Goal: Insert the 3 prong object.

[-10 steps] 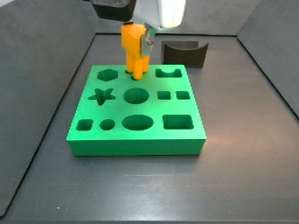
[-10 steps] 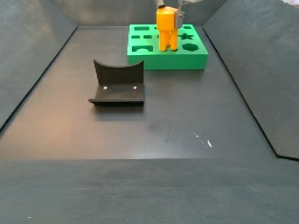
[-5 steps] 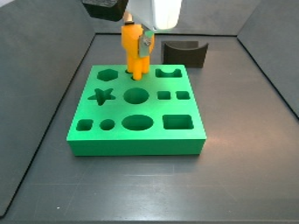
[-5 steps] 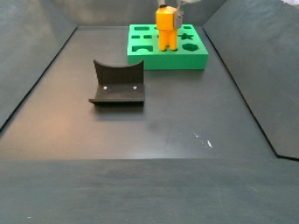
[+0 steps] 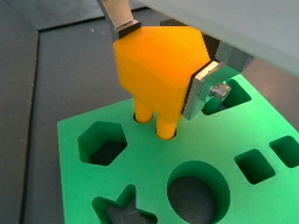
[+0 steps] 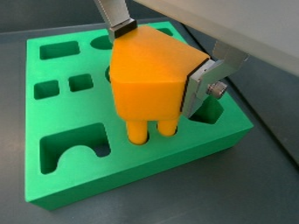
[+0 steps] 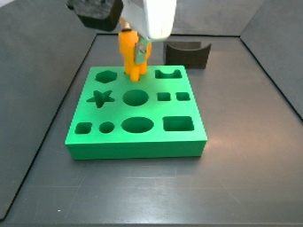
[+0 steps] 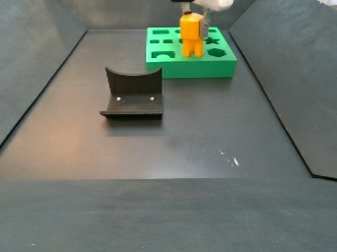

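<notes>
The 3 prong object (image 5: 158, 74) is a bright orange block with short prongs pointing down. My gripper (image 5: 163, 59) is shut on its upper body, with a silver finger (image 5: 205, 86) on each side. It also shows in a wrist view (image 6: 152, 83), held upright by the gripper (image 6: 163, 55). The prong tips are down inside holes of the green board (image 5: 140, 166), in its far row between the hexagon hole (image 5: 103, 144) and an arch cutout. I cannot tell how deep the prongs sit. Both side views show the piece (image 7: 133, 55) (image 8: 192, 37) upright on the board (image 7: 136, 149) (image 8: 198, 71).
The board has star, round, oval, square and arch holes. The dark grey curved fixture (image 7: 187, 53) stands just behind the board, and shows on the open floor in a side view (image 8: 132, 94). Dark walls enclose the floor on the sides.
The gripper's body has swung to the left above the piece. The orange piece has stayed upright over the board's far row, sitting slightly lower.
</notes>
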{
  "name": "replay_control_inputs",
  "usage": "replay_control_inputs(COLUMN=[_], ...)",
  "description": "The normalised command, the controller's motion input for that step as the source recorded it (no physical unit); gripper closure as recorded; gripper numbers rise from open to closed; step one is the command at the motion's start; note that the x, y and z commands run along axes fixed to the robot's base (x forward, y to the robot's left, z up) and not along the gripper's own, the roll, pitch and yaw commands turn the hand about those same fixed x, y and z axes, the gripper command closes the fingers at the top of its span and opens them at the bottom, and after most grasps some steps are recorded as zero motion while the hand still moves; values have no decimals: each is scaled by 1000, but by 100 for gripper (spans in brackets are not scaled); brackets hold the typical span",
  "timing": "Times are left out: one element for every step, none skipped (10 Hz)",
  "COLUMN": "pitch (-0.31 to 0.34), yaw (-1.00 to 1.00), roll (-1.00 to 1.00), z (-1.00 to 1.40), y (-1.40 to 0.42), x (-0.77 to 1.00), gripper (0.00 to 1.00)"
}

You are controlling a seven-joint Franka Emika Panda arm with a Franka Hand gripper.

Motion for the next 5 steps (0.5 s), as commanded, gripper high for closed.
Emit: replay_control_inputs(pitch=[0,0,-71,-177,-201], yaw=[-29,-20,-3,-6,0], roll=[-80,-53,-20,0,0], z=[-300,-277,-354,-434,-380], y=[9,14,20,0,0], x=[297,223,89,0,0], gripper=[100,100,100,100,100])
